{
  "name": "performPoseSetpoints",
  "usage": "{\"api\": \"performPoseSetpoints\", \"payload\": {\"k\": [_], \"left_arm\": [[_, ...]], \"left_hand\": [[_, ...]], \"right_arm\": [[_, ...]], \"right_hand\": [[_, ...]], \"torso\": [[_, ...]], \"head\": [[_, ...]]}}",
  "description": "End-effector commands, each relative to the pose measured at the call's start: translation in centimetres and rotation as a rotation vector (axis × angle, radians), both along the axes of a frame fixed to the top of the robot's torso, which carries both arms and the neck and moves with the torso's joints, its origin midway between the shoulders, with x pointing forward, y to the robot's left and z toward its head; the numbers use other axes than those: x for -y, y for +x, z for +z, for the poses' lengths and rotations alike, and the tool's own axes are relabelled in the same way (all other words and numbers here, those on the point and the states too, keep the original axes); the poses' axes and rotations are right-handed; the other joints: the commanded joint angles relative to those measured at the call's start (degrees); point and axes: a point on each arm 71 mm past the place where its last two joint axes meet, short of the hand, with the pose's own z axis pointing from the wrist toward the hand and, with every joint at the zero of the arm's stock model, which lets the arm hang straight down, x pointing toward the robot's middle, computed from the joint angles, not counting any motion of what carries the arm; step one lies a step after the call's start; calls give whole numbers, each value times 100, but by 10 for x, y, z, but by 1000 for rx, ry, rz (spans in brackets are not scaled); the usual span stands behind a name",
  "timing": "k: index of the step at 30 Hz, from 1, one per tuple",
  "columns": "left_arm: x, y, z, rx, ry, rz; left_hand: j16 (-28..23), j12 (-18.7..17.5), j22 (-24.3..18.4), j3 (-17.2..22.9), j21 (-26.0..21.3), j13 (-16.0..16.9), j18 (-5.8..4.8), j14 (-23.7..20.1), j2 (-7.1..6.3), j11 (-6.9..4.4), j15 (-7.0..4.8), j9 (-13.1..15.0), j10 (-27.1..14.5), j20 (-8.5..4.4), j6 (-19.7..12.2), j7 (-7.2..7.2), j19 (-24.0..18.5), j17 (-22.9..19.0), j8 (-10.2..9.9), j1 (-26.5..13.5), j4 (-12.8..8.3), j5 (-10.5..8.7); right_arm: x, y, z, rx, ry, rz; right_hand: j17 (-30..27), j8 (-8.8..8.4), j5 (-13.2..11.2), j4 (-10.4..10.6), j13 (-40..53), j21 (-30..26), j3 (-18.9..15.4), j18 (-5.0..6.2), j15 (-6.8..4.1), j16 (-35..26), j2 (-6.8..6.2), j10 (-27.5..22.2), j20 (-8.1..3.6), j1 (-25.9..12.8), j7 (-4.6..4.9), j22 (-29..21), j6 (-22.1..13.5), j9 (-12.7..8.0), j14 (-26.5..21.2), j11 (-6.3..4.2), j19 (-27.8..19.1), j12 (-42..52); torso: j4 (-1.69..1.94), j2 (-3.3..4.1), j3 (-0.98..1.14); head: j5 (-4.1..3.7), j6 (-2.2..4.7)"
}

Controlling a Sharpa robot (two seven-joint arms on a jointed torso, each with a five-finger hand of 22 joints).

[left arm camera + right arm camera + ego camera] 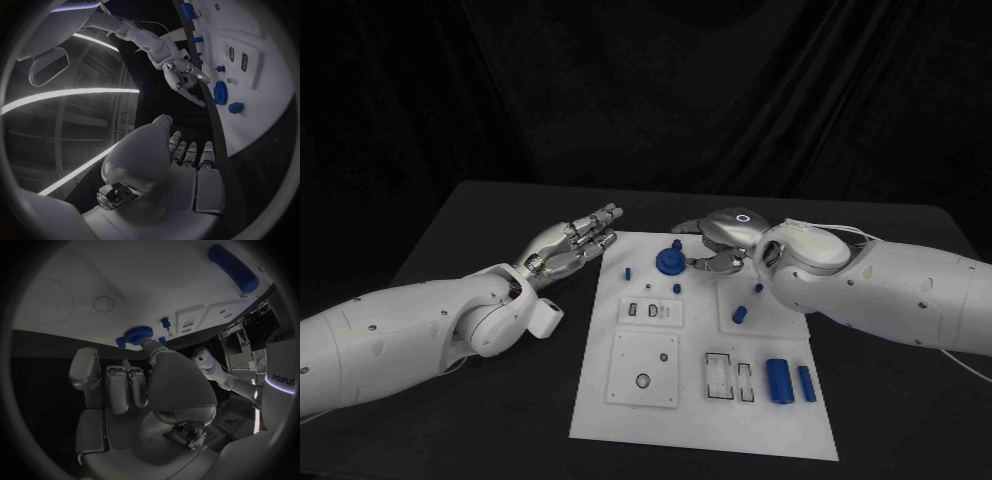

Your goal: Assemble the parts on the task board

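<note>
The white task board (704, 415) lies in the middle of the black table. A blue gear (671, 263) stands near its far end, with small blue pegs (627, 271) around it. My right hand (718, 245) hovers over that far end, most fingers curled in; in the right wrist view one outstretched finger (149, 346) reaches the gear (136, 335). It holds nothing. My left hand (574, 243) lies flat beside the board's far left corner, fingers straight and apart, empty. In the left wrist view the left hand (181, 160) is short of the board (262, 100), and the right hand (181, 75) points at the gear (220, 92).
Two blue cylinders (777, 380) stand at the board's near right, and a blue block (740, 315) sits mid-right. Open slots (649, 311) and a raised square plate (645, 368) with a hole lie on the left half. Bare black table surrounds the board.
</note>
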Motion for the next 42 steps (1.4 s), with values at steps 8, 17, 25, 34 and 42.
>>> {"api": "performPoseSetpoints", "payload": {"k": [8, 17, 25, 34, 42], "left_arm": [[-2, -2, 1, 9, -10, 0], [-1, -3, 0, 9, -13, -4], [-3, -4, 0, 6, -11, -1], [-3, -4, -1, 1, -10, -2], [-2, -4, -2, -2, -9, -3]], "left_hand": [[-38, 19, -10, 26, -19, 9, 26, -3, -50, 38, 26, 2, -2, 58, 24, 47, -6, -10, 20, -33, -1, -2], [-38, 20, -10, 32, -19, 10, 27, -3, -54, 39, 31, 3, 1, 63, 30, 48, -6, -10, 23, -36, -4, 1], [-38, 20, -10, 38, -19, 10, 27, -3, -55, 41, 35, 4, 2, 68, 36, 50, -6, -10, 24, -39, -7, 4], [-38, 20, -10, 42, -19, 10, 28, -3, -57, 42, 38, 4, 3, 71, 41, 52, -6, -10, 26, -41, -9, 7], [-38, 20, -10, 42, -19, 10, 28, -3, -57, 42, 38, 4, 3, 71, 41, 52, -6, -10, 26, -41, -9, 7]], "right_arm": [[64, -10, 36, 76, 37, -98], [126, -13, 38, 73, 4, -211], [153, -17, 21, 46, -11, -253], [161, -19, 9, 28, -20, -260], [165, -21, 0, 13, -26, -262]], "right_hand": [[1357, 175, -785, 63, 1509, -49, -210, 45, -41, -110, -57, 606, -7, -11, 11, 500, 1161, 133, 535, -4, 96, 15], [786, 44, -1483, 516, 1144, -542, -625, 128, -112, -898, -132, 237, -69, -263, -112, 334, 1125, 57, 307, -100, -51, -303], [660, 2, -1472, 693, 1030, -601, -737, 120, -176, -1053, -156, 171, -125, -183, -200, 327, 747, -69, 307, -173, 2, -405], [756, 49, -1478, 808, 1188, -422, -795, 77, -192, -905, -184, 337, -151, -173, -162, 416, 1044, -51, 382, -168, 146, -259], [882, 204, -1479, 907, 1509, -223, -849, 32, -150, -722, -216, 606, -124, -123, -70, 534, 1513, 51, 446, -102, 291, 15]], "torso": [[-22, -16, -2], [-32, -33, -13], [-57, -46, -17], [-50, -32, -1], [-43, -16, -9]], "head": [[-39, 52], [-46, 59], [8, 25], [11, -19], [3, -55]]}}
